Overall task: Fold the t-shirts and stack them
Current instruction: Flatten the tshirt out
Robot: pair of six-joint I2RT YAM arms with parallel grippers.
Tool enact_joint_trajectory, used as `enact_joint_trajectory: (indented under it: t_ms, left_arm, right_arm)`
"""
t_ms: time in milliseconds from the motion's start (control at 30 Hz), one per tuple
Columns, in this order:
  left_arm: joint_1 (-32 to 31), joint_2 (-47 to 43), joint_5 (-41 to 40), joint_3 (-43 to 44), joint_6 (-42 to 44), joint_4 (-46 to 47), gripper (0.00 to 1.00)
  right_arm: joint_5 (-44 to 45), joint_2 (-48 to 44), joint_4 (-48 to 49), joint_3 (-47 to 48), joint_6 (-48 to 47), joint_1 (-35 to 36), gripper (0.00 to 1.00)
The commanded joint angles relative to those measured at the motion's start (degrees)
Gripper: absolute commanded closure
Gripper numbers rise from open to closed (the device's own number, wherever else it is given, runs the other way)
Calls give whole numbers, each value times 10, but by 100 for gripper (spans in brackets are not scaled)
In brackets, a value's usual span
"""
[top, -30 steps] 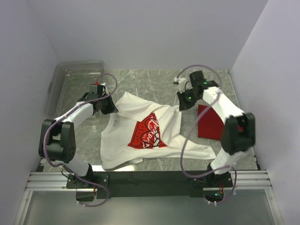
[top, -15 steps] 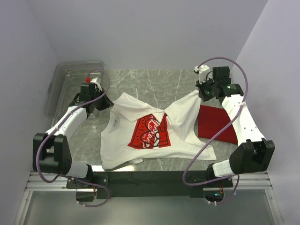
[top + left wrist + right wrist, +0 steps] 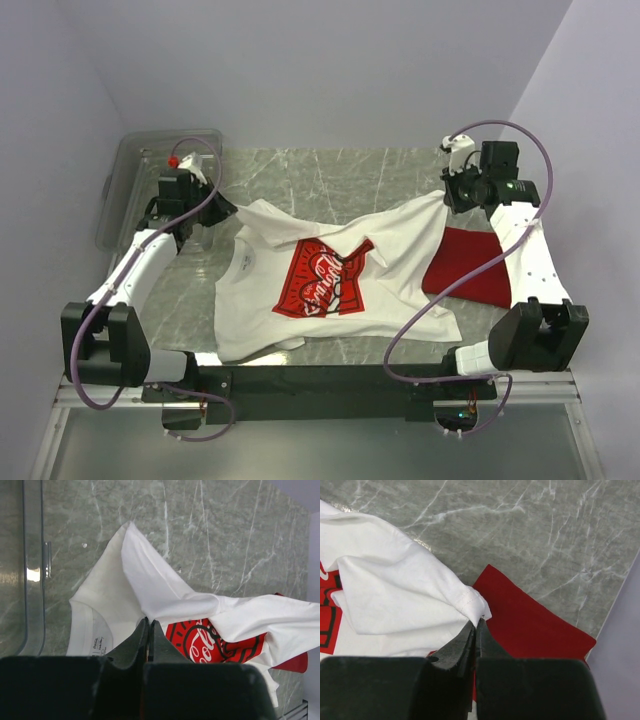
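Note:
The white t-shirt (image 3: 270, 300) with the red Coca-Cola print (image 3: 325, 280) lies mid-table, its upper part lifted and stretched between both arms. My left gripper (image 3: 222, 214) is shut on the shirt's left corner; in the left wrist view the closed fingers (image 3: 148, 624) pinch white cloth (image 3: 150, 585). My right gripper (image 3: 447, 195) is shut on the right corner; the right wrist view shows the closed gripper (image 3: 477, 624) pinching a hemmed fold (image 3: 395, 590). The plain red shirt (image 3: 470, 262) lies folded at the right, partly under the white cloth, and shows in the right wrist view (image 3: 530, 625).
A clear plastic bin (image 3: 150, 180) stands at the back left, its rim beside my left arm and visible in the left wrist view (image 3: 32, 580). Walls close the table on the left, back and right. Bare marble (image 3: 340, 175) lies behind the shirt.
Both grippers have moved outward and toward the back, left going left and right going right, pulling the white shirt's upper edge wider and tauter. The white cloth now drapes over part of the red shirt.

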Motion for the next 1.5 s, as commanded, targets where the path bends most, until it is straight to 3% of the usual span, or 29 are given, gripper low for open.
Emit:
enact_joint_trajectory:
  t_ms: [0,533,1133,1300,1467]
  left_arm:
    - [8,-31,16,41,-15,14,99]
    - [89,-93,32,129,-113,47,100]
    - [104,-146,40,245,-251,108,99]
    - [104,-174,16,338,-249,87,100]
    - [104,-178,-64,489,-227,53,99]
  right_arm:
    - [-34,-26,12,34,8,-18,100]
    - [-44,-63,44,124,50,-91,100]
    - [-108,-150,73,171,102,-146,100]
    - [-117,-179,68,266,135,-147,100]
    - [-103,-163,48,460,195,-149,100]
